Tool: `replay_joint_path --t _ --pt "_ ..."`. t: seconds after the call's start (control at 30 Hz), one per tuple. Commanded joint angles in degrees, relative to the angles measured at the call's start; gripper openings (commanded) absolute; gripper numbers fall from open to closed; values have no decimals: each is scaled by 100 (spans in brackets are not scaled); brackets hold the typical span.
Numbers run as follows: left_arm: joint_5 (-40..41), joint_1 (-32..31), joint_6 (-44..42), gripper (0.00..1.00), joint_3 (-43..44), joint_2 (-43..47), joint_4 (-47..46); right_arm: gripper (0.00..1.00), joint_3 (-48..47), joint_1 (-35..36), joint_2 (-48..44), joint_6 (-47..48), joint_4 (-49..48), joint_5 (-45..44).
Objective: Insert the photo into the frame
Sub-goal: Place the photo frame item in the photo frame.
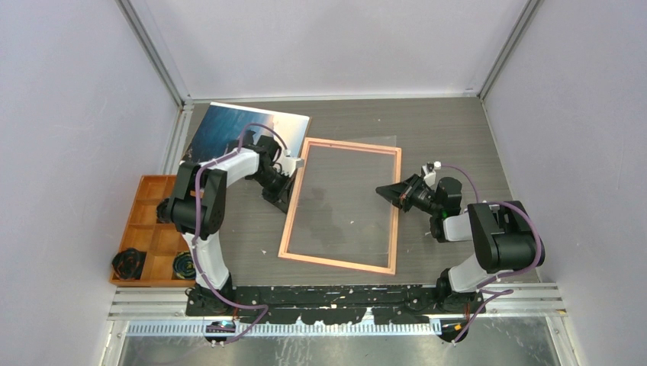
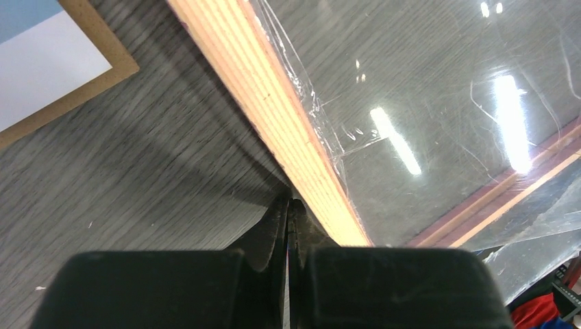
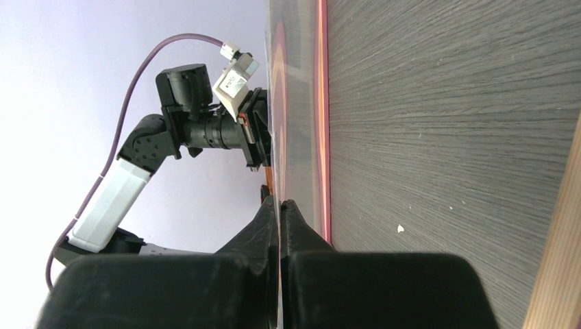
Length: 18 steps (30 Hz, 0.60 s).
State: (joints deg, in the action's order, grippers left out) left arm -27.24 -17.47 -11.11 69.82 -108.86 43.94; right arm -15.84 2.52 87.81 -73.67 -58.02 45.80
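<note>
The frame [image 1: 336,263] lies flat mid-table with its light wood side [image 2: 274,103] up. A clear pane [image 1: 347,198] covers its opening and juts past the far right corner. My right gripper [image 1: 381,191] reaches in over the frame's right rail and is shut on the pane's edge [image 3: 294,103], which runs edge-on from the jaws [image 3: 279,202]. My left gripper [image 1: 288,189] is shut, its tips [image 2: 288,201] against the outer side of the frame's left rail with nothing seen between them. The photo [image 1: 244,130], sea side up, lies at the back left.
A brown backing board [image 2: 103,75] shows under the photo's corner. An orange compartment tray [image 1: 149,229] sits at the left edge, with dark round items [image 1: 128,261] in its near cells. Walls close in the table on three sides.
</note>
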Motion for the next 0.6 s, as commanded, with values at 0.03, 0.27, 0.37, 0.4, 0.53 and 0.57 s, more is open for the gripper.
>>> replay_joint_path --t 0.03,0.27,0.37,0.4,0.53,0.57 --pt "158 -134 -102 1 -48 -279 -332 1 11 48 95 -321 -839 -81" --pt "134 -234 -102 0 -22 -277 -333 1 66 224 43 -302 -754 -212" --pt "132 -255 -93 1 -13 -280 -325 1 50 277 -40 -174 -521 -267" --pt "136 -261 -97 0 -13 -271 -321 1 49 285 -85 -121 -422 -292" --pt "123 -272 -101 1 -6 -248 -299 1 0 384 -325 148 106 -424" --pt "111 -274 -101 0 0 -238 -294 1 -21 431 -405 269 321 -486"
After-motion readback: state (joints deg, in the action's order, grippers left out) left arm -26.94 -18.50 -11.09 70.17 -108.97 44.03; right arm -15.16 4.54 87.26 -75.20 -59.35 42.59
